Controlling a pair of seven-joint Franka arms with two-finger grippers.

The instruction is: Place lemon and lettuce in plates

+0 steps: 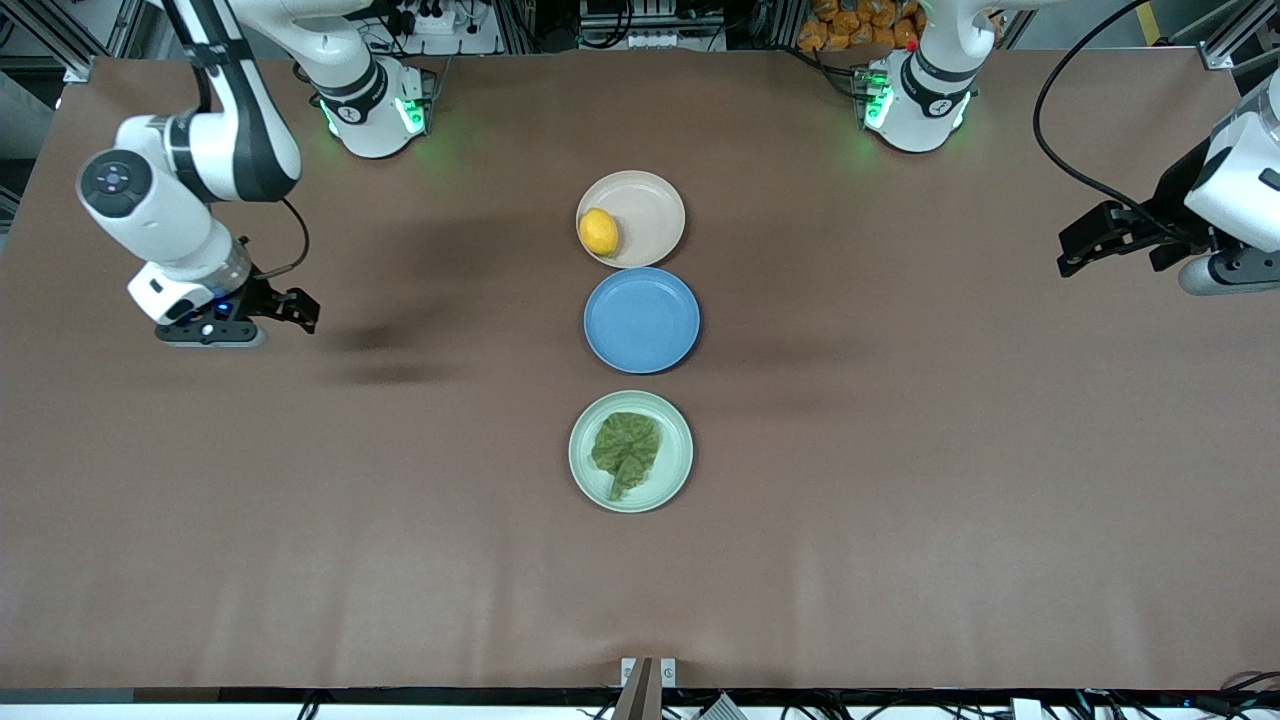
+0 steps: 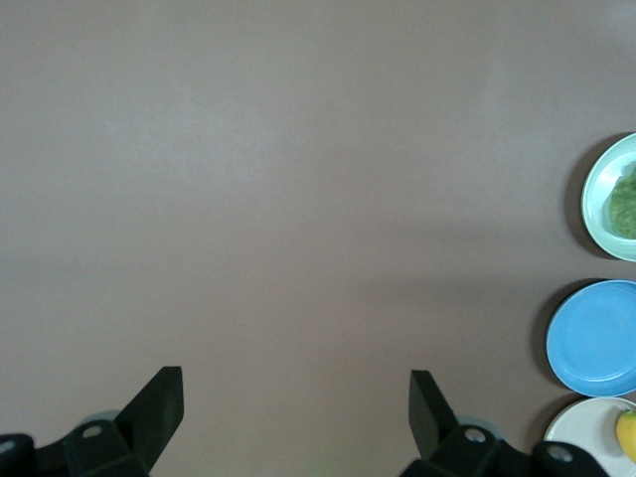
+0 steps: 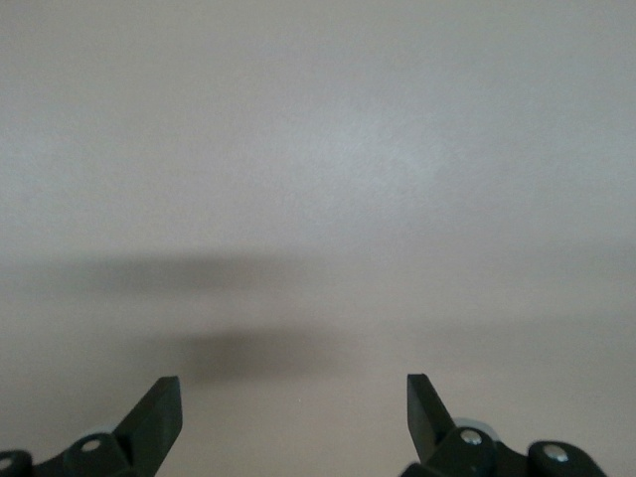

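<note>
Since the lemon (image 1: 598, 231) lies in the beige plate (image 1: 655, 205) and the lettuce (image 1: 627, 451) in the green plate (image 1: 672, 478), nothing seems left to place. The left arm waits while the right arm draws away: the left gripper (image 1: 1072, 257) and right gripper (image 1: 300, 309) hang wide open and empty over bare table (image 1: 900, 500), best kept clear of the plates.

Three plates (image 1: 641, 320) line table (image 1: 900, 500) centre; bare table elsewhere.

The lemon (image 1: 599, 232), small, oval and bright yellow, lies inside the beige-pink plate (image 1: 655, 205), against the rim on the side toward the right arm's end of the bench. The lettuce (image 1: 626, 450), a flat, crinkled dark green leaf, lies centred in the mint green plate (image 1: 583, 470), its short stem pointing toward the front camera.
</note>
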